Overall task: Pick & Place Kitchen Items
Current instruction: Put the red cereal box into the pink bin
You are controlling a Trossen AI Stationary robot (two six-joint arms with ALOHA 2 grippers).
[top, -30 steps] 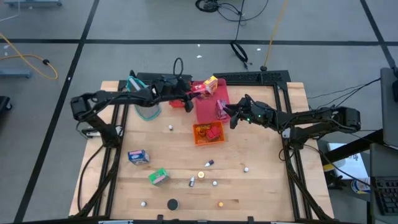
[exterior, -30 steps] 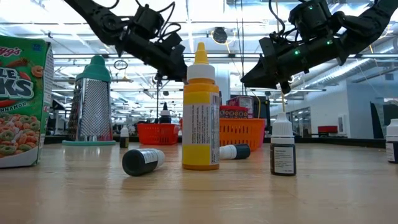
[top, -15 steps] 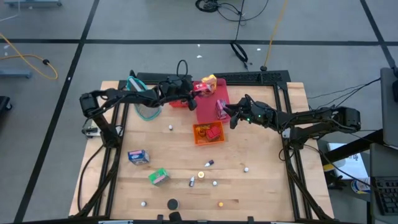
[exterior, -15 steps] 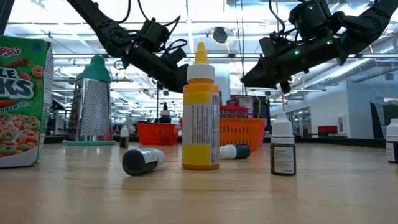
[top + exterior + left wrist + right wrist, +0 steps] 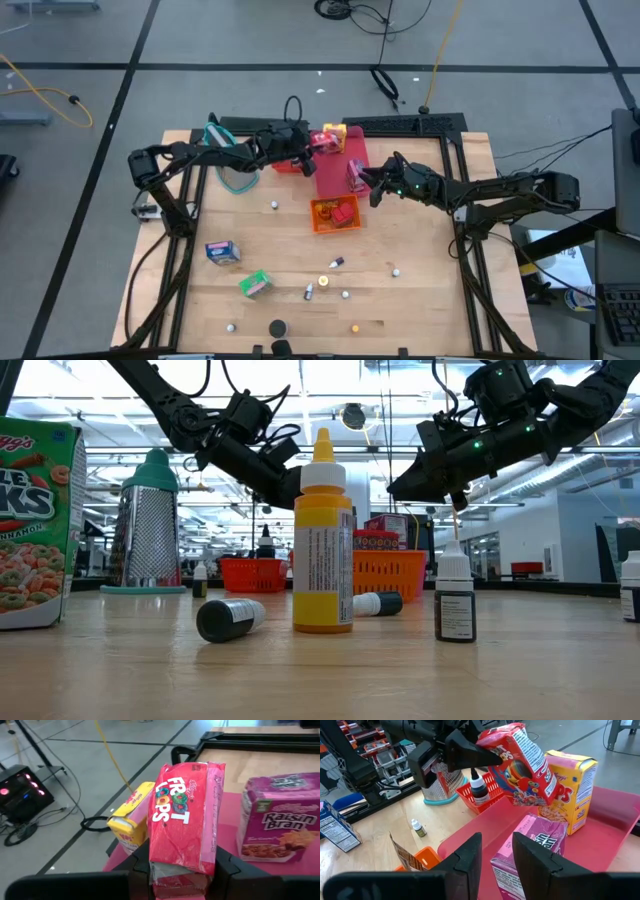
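The left tool [image 5: 175, 870] is clamping the bottom end of a red Froot Loops box [image 5: 184, 815], its two fingers pressing on the box's narrow sides. The box's long axis is running straight out from the tool, its top end pointing away from the wrist, printed face turned toward the wrist camera. In the right wrist view the same box [image 5: 522, 762] is hanging tilted in the air above the pink tray [image 5: 615, 827], clear of its floor.

Taking the pink tray [image 5: 335, 175] as landmark: the left tool [image 5: 312, 145] is hovering over its far end with the box. A yellow box [image 5: 572, 790] is standing upright on the tray, just behind the held box. A Raisin Bran box [image 5: 277, 822] is standing on the tray nearer the right arm.

The right tool [image 5: 495, 857] is holding nothing, its fingers standing a little apart, just beside the Raisin Bran box [image 5: 535, 852] at the tray's edge. A red basket [image 5: 482, 795] with a dark bottle is sitting beside the tray on the worktop [image 5: 430, 290].
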